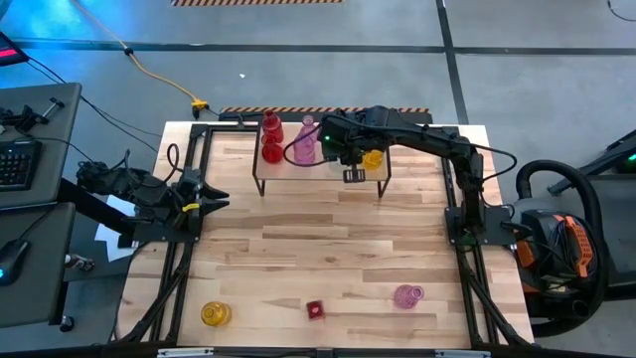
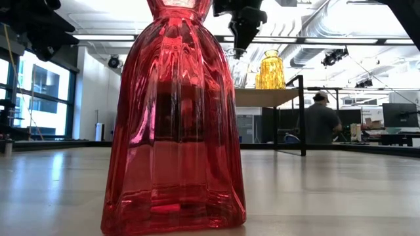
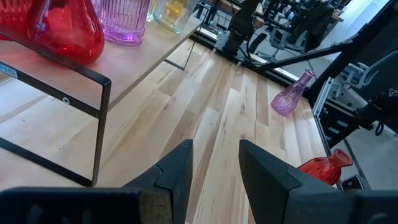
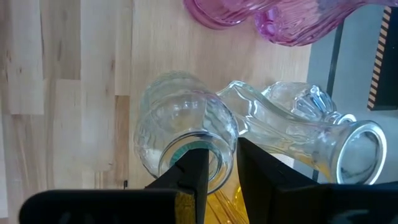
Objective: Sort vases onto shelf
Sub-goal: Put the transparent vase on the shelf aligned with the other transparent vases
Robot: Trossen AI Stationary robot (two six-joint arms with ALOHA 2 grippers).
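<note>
Over on the left side of the bench [image 1: 328, 249], the left hand [image 1: 214, 199] just hangs there with its fingers [image 3: 177, 171] a narrow gap apart and nothing between them. It's well away from the shelf [image 1: 323, 169], pointing across the bench past the front of it.

On the shelf itself, left to right from above: two red vases [image 1: 271, 139], then two pink/purple vases [image 1: 304, 147], then the clear ones mostly hidden under the arm, then a yellow vase [image 1: 373, 158].

The right hand [image 1: 336, 154] is reaching down over the shelf from the right. In its wrist camera the fingers [image 4: 198, 168] are narrowly spread and pinch the rim of a round clear vase [image 4: 180, 134], one finger inside the mouth and one outside. A second clear vase [image 4: 311, 130] stands upright just behind it, looks like touching.

Along the near edge of the bench, well apart from both hands: another yellow vase [image 1: 215, 314], a small red vase [image 1: 315, 309] standing upright, and a pink vase [image 1: 408, 295] standing upright too.
</note>
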